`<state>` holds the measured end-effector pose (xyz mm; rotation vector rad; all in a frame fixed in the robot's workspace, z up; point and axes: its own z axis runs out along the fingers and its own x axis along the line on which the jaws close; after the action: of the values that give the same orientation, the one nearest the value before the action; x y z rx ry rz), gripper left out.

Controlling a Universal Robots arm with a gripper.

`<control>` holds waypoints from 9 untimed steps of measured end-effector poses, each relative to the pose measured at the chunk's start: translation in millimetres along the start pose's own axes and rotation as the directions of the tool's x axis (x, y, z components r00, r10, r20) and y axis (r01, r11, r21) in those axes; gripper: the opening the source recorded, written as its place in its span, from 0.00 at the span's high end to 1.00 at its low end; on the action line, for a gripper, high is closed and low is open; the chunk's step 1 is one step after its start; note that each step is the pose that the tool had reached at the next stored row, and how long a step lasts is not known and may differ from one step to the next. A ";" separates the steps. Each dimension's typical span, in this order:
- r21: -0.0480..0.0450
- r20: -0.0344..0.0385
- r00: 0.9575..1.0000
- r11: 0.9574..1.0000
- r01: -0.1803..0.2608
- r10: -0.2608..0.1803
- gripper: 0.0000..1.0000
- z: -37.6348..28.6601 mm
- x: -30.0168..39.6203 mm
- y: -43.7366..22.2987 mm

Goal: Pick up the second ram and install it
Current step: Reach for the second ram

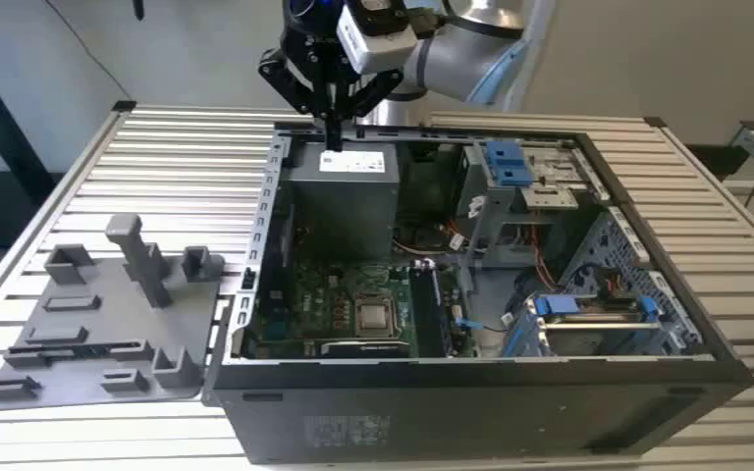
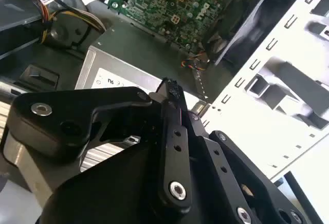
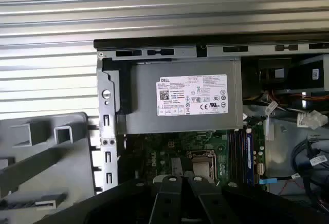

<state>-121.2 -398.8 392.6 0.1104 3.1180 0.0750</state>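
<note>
Fingers [image 1: 334,123] are pressed together with nothing between them. They hang tip-down over the rear of the open computer case, above the power supply.

The slatted metal table [image 1: 181,167] carries everything. The computer case [image 1: 482,412] lies on it with its side off. The gray tray [image 1: 89,319] with upright posts sits just beside the case, on the exterior view's left. Inside the case, the power supply [image 3: 180,75] lies directly under the wrist. Beyond it is the green motherboard [image 1: 325,294], and the memory slots [image 3: 241,152] sit beside the processor, on the drive-bay side.

The second ram [image 1: 76,348], as best I can judge, is the thin dark strip lying along the long groove near the tray's front edge. It is too slight to be sure of, and no label can be made out. It lies well apart from the fingers.

By my reading the pick has not been made, so the work stands at its very start, with the arm parked over the case. A grasp would call for the fingers to spread. It would also call for the wrist to be lined up so the pads meet the stick's flat faces, clear of the neighbouring posts.
</note>
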 end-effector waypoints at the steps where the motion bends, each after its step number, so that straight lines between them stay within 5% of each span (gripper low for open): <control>1: 0.000 0.000 1.000 1.000 0.000 0.000 0.89 0.0 0.0 0.0; 9: 0.000 0.000 1.000 1.000 0.000 0.000 0.89 -0.1 2.8 -0.2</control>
<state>-124.0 -398.8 392.7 0.1104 3.1181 0.0749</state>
